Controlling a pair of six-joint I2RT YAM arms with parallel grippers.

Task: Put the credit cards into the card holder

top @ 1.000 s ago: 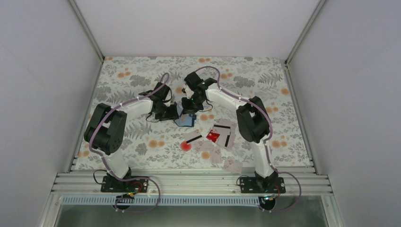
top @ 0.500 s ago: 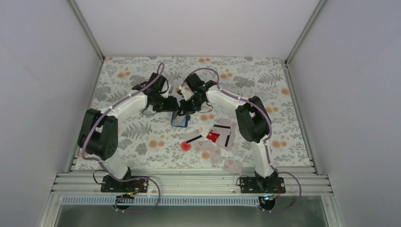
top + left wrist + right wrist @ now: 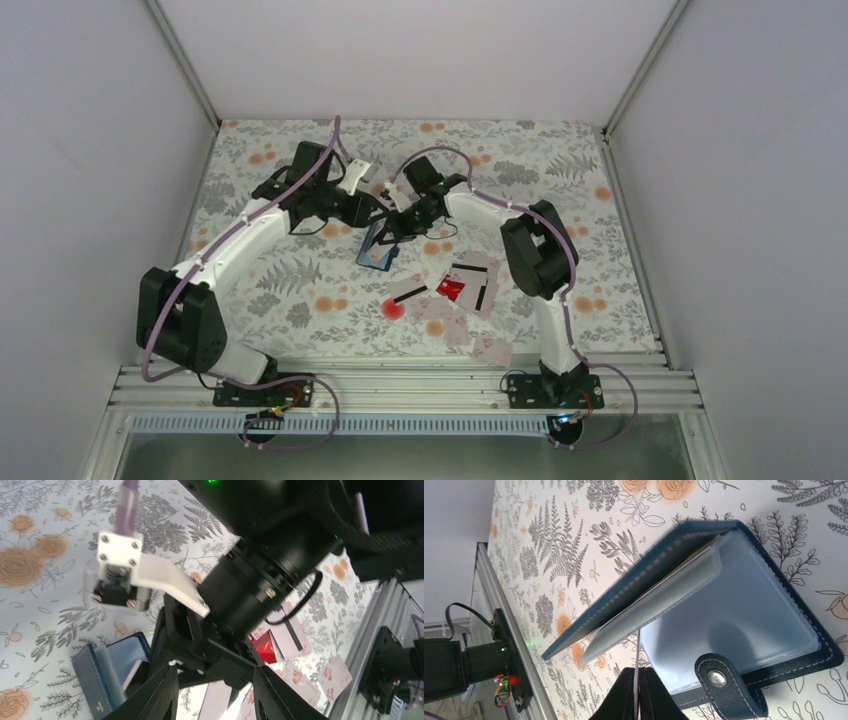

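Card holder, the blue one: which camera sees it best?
The right wrist view. There the card holder fills the picture, open, with its clear pockets and snap tab plain to see. The top view shows it tiny. The left wrist view catches only one end.

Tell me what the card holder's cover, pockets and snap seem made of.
The card holder has a navy cover, leather or faux leather, matte, with pale edge stitching. Its pockets look like clear soft plastic, faintly glossy. The snap seems polished metal, by its glint.

Navy card holder, floral tbl.
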